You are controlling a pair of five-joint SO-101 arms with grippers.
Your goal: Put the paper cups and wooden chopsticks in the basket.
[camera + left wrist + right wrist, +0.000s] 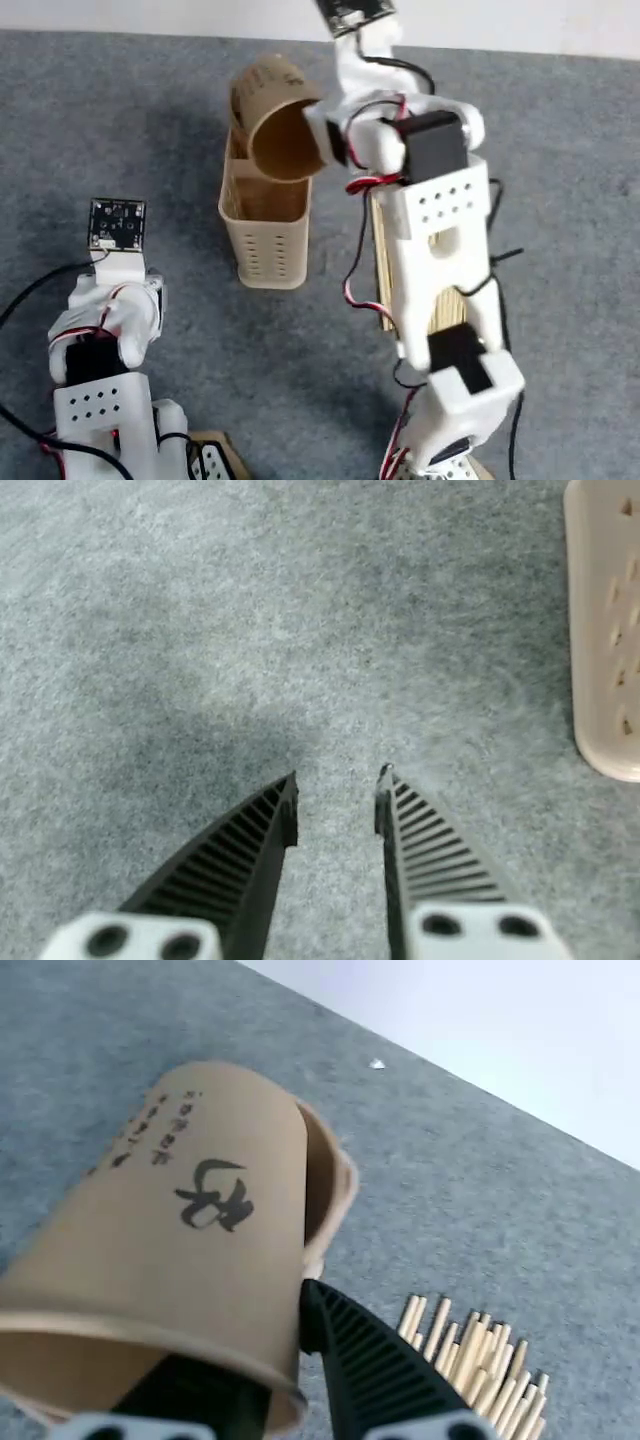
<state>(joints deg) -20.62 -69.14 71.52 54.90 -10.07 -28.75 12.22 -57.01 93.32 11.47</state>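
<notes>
- The held paper cup [285,140] [190,1230] is brown and lies on its side in the air over the far end of the basket [265,235], its open mouth turned toward the high camera.
- The right end effector [330,140] [270,1360] is clamped on this cup at its rim. One black finger [365,1370] lies along the outside of the wall, and the other shows dark inside the mouth.
- The basket is a beige, perforated, upright box standing on the table [150,120] between the two arms. One of its rounded corners [605,630] shows in the left wrist view.
- The wooden chopsticks [382,250] [470,1360] lie in a bundle on the table beside the basket, on the right arm's side. They are partly under that arm and outside the basket.
- The left end effector [337,780] hangs over bare grey table near the basket. Its two ribbed black fingers are parted with nothing between them.
- The left arm sits at the near left of the table, well apart from the cup and chopsticks.
</notes>
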